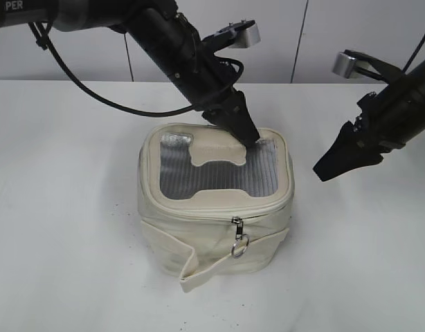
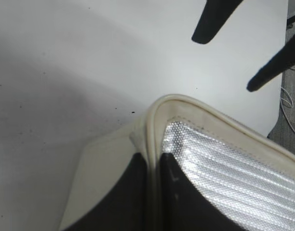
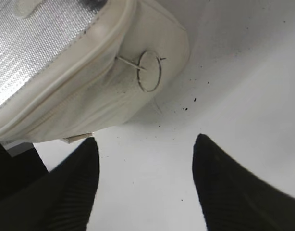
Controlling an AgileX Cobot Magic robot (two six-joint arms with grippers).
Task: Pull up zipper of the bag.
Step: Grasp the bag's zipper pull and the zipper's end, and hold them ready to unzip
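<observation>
A cream bag [image 1: 212, 228] with a silver quilted top panel [image 1: 219, 173] stands on the white table. Its zipper pull with a metal ring [image 1: 239, 242] hangs at the front, and shows in the right wrist view [image 3: 148, 70]. My left gripper [image 1: 248, 137] is shut on the bag's back right rim; in the left wrist view [image 2: 154, 161] both fingers pinch the cream rim [image 2: 154, 120]. My right gripper [image 1: 330, 169] is open and empty, in the air to the right of the bag; its fingers [image 3: 145, 163] hang over bare table.
The white table [image 1: 67, 207] lies all round the bag. A loose cream strap end [image 1: 192, 277] sticks out at the bag's front bottom. A white wall stands behind. The right gripper's fingers show in the left wrist view [image 2: 243, 48].
</observation>
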